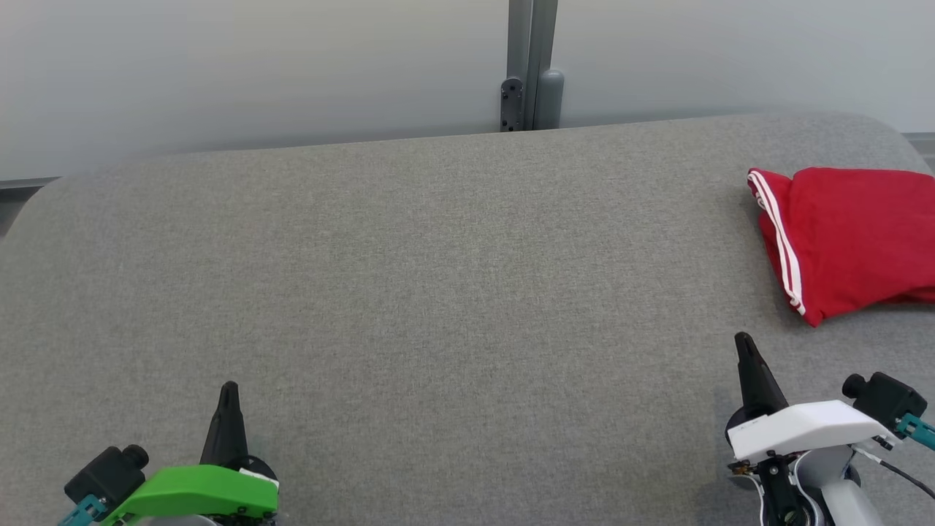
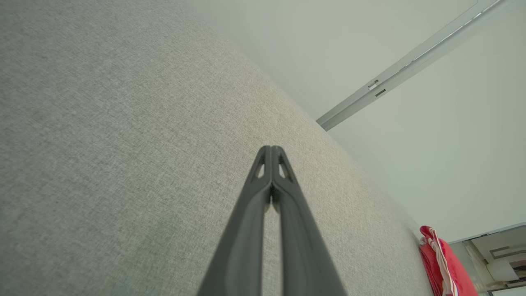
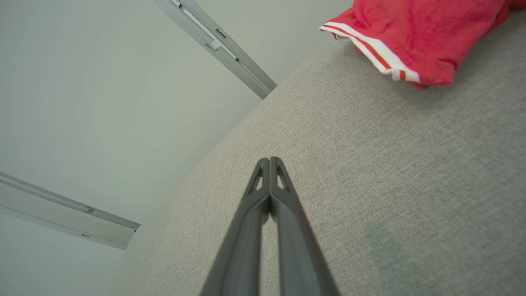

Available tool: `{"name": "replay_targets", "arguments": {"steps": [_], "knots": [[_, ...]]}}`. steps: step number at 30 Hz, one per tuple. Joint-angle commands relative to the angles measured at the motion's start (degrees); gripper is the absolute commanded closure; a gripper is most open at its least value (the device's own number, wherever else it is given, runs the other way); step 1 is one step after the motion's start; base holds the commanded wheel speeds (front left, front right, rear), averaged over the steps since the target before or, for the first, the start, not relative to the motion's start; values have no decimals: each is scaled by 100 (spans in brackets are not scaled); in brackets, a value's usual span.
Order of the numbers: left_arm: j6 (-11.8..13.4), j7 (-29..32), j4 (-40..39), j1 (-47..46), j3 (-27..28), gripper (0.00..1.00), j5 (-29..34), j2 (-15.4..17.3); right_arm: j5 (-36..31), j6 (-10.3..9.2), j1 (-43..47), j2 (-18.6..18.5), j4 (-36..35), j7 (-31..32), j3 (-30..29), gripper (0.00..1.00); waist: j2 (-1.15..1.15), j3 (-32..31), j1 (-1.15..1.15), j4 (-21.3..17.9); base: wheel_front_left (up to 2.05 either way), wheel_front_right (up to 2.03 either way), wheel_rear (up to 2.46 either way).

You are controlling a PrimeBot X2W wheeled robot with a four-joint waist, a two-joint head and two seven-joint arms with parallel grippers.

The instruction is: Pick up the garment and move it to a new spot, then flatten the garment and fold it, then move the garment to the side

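Garment (image 1: 855, 237): long side runs left-right, striped edge faces left
Look: red, folded, white stripes
Left gripper (image 1: 229, 389): closed, empty
Right gripper (image 1: 743, 341): closed, empty

The garment (image 1: 855, 241) is showing red with twin white stripes, while the surface (image 1: 438, 292) is showing flecked grey.

The scene is brightly lit by soft, diffuse light. Only faint shadows are thrown on the grey surface (image 1: 438, 292): a thin one under the garment (image 1: 847, 234) at the far right, a dim patch by the right gripper (image 3: 269, 160). In the wrist views the surface's edge is bowed by wide-angle distortion, and the fingers (image 2: 242, 255) are blurred near the lens.
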Motion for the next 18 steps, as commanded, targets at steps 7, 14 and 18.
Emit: {"name": "replay_targets", "arguments": {"steps": [7,14,18], "knots": [[-111,149,-34,-207,115,100,-614,62,634,-1,-144,-38,-98,163,-87,100,0,-17,0,-7,0,0,0],[-170,269,-16,-266,188,100,-1045,66,1098,-1,-153,-41,-106,287,-140,100,0,-32,0,-14,0,0,0],[-205,339,-4,-293,229,100,-1298,68,1352,-1,-153,-42,-110,353,-169,100,0,-41,0,-18,0,0,0]]}}
